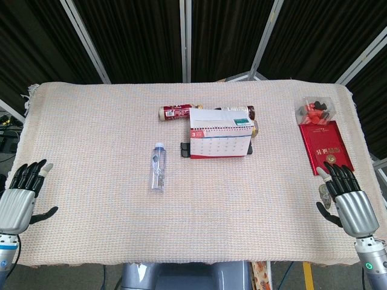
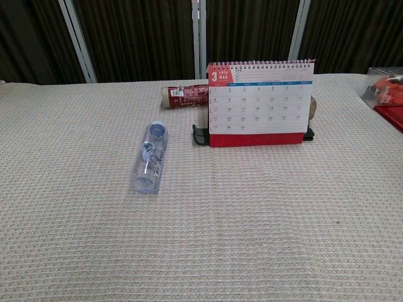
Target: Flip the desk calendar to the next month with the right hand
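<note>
The desk calendar (image 1: 219,136) stands upright at the table's middle, a little toward the back; in the chest view the calendar (image 2: 259,104) shows a month page marked 3 on a red base, with a spiral along its top. My right hand (image 1: 347,196) hovers at the table's front right edge, far from the calendar, fingers spread and holding nothing. My left hand (image 1: 22,193) hovers at the front left edge, also with fingers apart and empty. Neither hand appears in the chest view.
A clear water bottle (image 1: 158,166) lies left of the calendar. A red cylindrical packet (image 1: 177,112) lies behind it. A red booklet (image 1: 325,147) and a clear box of red items (image 1: 315,109) sit at the back right. A small black object (image 2: 199,135) pokes out beside the calendar's base.
</note>
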Tool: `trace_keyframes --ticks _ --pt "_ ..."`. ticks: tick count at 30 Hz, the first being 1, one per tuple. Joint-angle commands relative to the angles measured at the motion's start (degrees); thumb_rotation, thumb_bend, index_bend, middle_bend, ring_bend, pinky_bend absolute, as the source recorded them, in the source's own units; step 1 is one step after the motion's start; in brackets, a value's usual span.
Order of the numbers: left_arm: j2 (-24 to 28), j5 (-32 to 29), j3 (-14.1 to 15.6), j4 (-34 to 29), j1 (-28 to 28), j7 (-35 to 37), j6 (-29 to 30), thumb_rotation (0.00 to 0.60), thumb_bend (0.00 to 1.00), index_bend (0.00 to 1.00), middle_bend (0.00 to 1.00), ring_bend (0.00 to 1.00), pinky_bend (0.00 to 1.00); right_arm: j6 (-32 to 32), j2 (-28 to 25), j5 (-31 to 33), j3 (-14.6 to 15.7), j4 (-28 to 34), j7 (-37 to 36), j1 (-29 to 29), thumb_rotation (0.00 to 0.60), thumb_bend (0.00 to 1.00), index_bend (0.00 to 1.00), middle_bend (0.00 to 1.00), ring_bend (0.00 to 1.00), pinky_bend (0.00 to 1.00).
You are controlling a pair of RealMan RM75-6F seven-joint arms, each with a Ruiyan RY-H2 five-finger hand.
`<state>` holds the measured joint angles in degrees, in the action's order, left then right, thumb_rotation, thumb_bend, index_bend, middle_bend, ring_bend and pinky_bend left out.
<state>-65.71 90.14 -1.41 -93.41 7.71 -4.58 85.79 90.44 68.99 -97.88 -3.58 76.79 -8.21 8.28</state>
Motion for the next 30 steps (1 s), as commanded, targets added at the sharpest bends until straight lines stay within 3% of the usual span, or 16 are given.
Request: trace_keyframes --ticks 1,9,11,13,15,16,19,22,25,30 --pt "0.1 0.0 0.0 -0.1 0.0 0.1 0.0 0.600 0.07 0.00 0.00 0.00 0.00 0.1 0.0 0.0 0.2 0.1 0.0 0.0 0.600 0.24 0.00 0.00 0.00 0.00" --pt "0.2 -0.1 -0.1 -0.1 -0.1 0.2 0.2 0.600 0.07 0.00 0.00 0.00 0.00 -1.1 0.0 0.1 0.8 1.1 0.3 0.7 0.600 0.24 0.00 0.00 0.00 0.00" --pt "0.4 -0.1 -0.3 -0.3 -0.2 0.7 0.5 0.600 0.07 0.00 0.00 0.00 0.00 -2.8 0.5 0.8 0.7 3.8 -1.1 1.6 0.600 0.24 0.00 0.05 0.05 0.11" --pt "0.5 0.0 -0.4 -0.3 -0.1 0.9 0.6 0.600 0.07 0.00 0.00 0.00 0.00 -3.6 1.7 1.9 -0.3 5.4 -0.9 2.3 0.600 0.24 0.00 0.32 0.35 0.44" --pt "0.5 0.0 -0.4 -0.3 -0.1 1.3 0.5 0.600 0.07 0.00 0.00 0.00 0.00 -5.7 3.4 3.9 -1.4 7.0 -0.5 3.5 0.600 0.25 0.00 0.56 0.62 0.62" --pt "0.6 0.0 -0.4 -0.3 -0.1 1.4 0.5 0.600 0.07 0.00 0.00 0.00 0.00 -7.8 4.0 5.5 -1.6 8.5 -0.7 4.2 0.600 0.26 0.00 0.65 0.70 0.67" --pt "0.7 -0.1 -0.6 -0.4 0.0 1.9 0.6 0.600 0.07 0.00 0.00 0.00 0.00 -17.5 3.9 12.6 -2.7 15.9 -4.3 7.3 0.600 0.33 0.00 0.76 0.81 0.73" --pt "0.9 -0.1 -0.8 -0.4 -0.1 2.6 0.9 0.600 0.07 0.00 0.00 0.00 0.00 -28.8 2.2 21.2 -4.6 22.9 -11.3 11.1 0.600 0.43 0.00 0.82 0.87 0.76" --pt "1.0 0.1 -0.8 -0.4 -0.1 3.0 1.2 0.600 0.07 0.00 0.00 0.00 0.00 -35.1 1.7 26.4 -6.5 25.1 -15.9 13.6 0.600 0.52 0.00 0.83 0.88 0.76" --pt "1.2 0.6 -0.9 -0.5 -0.1 3.7 1.7 0.600 0.07 0.00 0.00 0.00 0.00 -45.4 3.1 36.3 -9.6 24.5 -22.2 18.2 0.600 0.55 0.00 0.84 0.88 0.76"
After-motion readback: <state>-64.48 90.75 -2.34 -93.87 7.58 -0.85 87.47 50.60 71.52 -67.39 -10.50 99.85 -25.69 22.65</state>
